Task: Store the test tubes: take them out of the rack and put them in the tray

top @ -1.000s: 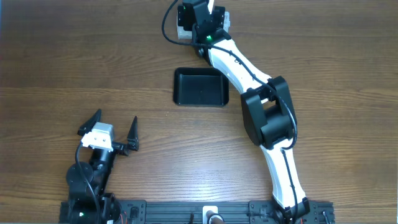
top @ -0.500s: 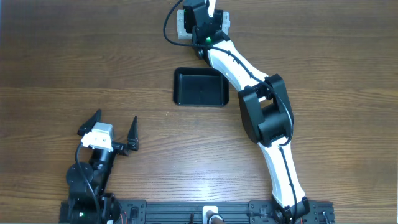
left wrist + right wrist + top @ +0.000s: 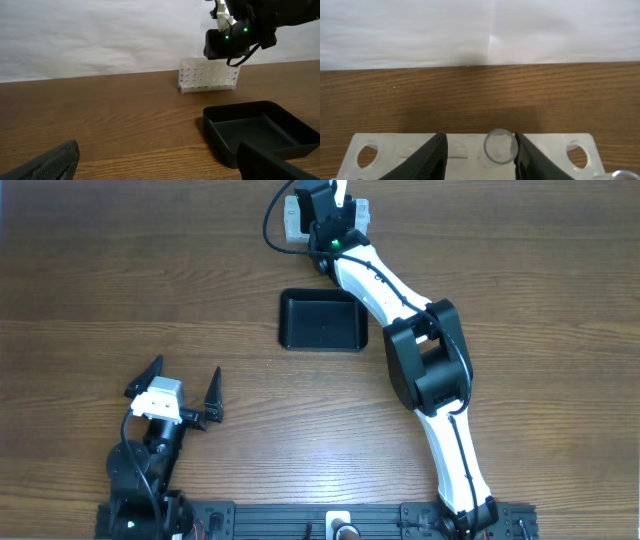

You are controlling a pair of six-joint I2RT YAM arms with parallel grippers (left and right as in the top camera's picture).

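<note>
While spread right end effector (image 3: 479, 145) straddles clear round tube (image 3: 500, 146) | perforated white rack (image 3: 395, 143) | left end effector (image 3: 186, 370) spread

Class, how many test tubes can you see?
2. One test tube stands between the right gripper's open fingers; another's rim shows near the rack's end. Others may be hidden.

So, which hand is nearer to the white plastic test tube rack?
Right. The right hand hangs directly over the white plastic test tube rack, straddling a clear tube; the left hand is far off, near its own base.
</note>
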